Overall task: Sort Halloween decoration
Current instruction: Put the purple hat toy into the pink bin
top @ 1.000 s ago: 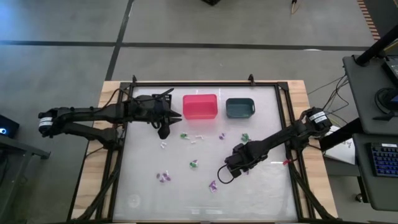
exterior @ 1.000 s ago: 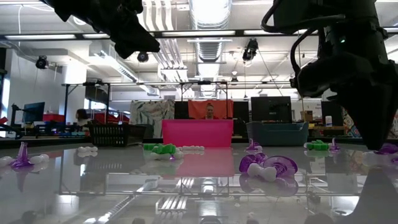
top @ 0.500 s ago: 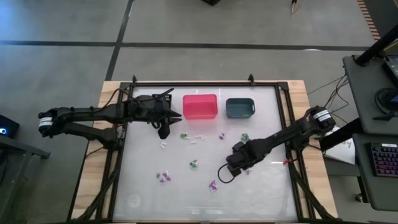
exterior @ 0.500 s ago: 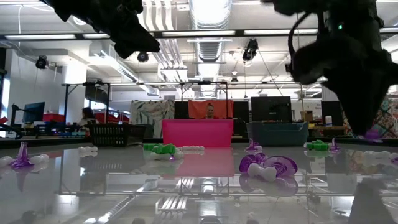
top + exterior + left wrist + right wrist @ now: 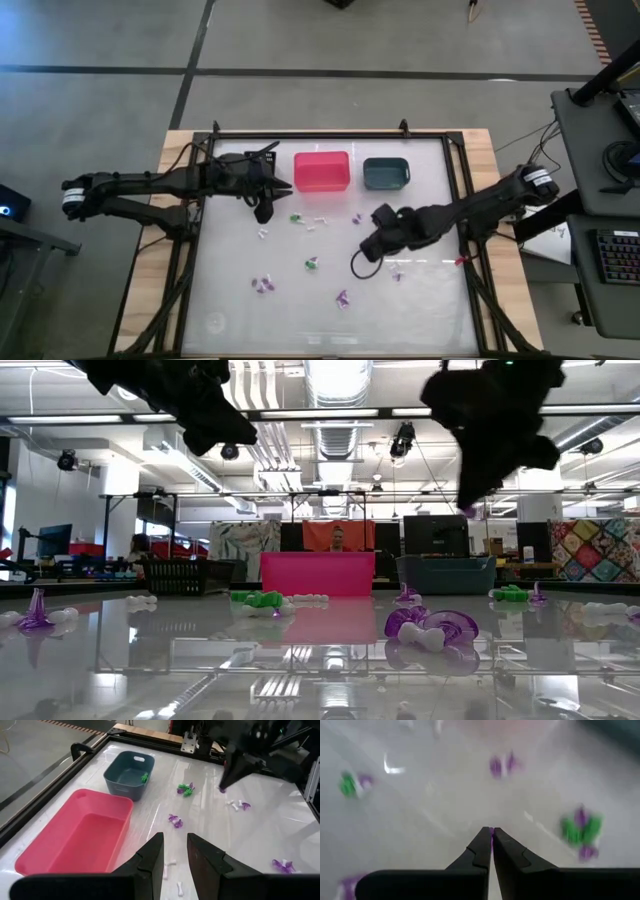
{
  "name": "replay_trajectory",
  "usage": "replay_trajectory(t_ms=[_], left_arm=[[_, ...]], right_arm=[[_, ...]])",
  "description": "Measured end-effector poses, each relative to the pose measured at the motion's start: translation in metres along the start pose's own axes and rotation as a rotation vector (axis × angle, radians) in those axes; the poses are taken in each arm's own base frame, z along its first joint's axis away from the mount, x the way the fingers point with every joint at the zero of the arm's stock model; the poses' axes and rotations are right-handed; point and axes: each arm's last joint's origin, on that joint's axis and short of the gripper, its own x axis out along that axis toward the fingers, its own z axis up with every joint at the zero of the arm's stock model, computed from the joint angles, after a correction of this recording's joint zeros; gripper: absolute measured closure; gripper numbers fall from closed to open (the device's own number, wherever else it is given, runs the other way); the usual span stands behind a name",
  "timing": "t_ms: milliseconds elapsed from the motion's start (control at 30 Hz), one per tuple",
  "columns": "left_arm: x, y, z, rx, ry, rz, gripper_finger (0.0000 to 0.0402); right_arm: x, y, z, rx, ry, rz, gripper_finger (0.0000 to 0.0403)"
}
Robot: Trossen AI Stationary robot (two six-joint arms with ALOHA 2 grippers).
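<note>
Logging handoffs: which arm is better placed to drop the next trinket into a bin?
Right. The right gripper is shut on a purple trinket and lifted over the table near the teal bin; the left gripper hangs open by the pink bin, holding nothing.

Tiny green, purple and white trinkets (image 5: 312,264) lie scattered across the table, one green piece (image 5: 144,777) inside the teal bin (image 5: 116,779).

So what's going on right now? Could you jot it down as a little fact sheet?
Left gripper: hovering by the pink bin, fingers slightly apart, nothing between them.
Right gripper: raised above the table, fingers closed on a tiny purple trinket.
Teal bin: one green trinket inside.
Pink bin: nothing inside.
Table: other trinkets scattered loose.
</note>
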Motion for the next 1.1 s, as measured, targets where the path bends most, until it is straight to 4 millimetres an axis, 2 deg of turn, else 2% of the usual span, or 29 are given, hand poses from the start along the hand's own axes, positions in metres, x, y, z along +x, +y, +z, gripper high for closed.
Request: replay_trajectory(t_ms=[367,600,767,967,1100], left_arm=[[0.0,-0.002,-0.001,-0.006,0.005,-0.01,0.0333],[0.002,-0.002,-0.007,0.073,0.021,-0.008,0.0333],[0.003,0.001,-0.01,0.157,0.033,0.0,0.0333],[-0.002,0.016,-0.01,0.212,0.05,0.06,0.0333],[-0.008,0.028,-0.007,0.23,0.034,0.114,0.0333]], right_arm=[[0.009,0.002,0.073,-0.231,-0.365,0.16,0.0394],[0.015,-0.013,0.114,-0.388,-0.598,0.142,0.0394],[0.03,-0.038,0.134,-0.473,-0.752,0.205,0.0394],[0.052,-0.09,0.148,-0.524,-0.905,0.237,0.0394],[0.056,-0.118,0.156,-0.521,-0.977,0.283,0.0394]])
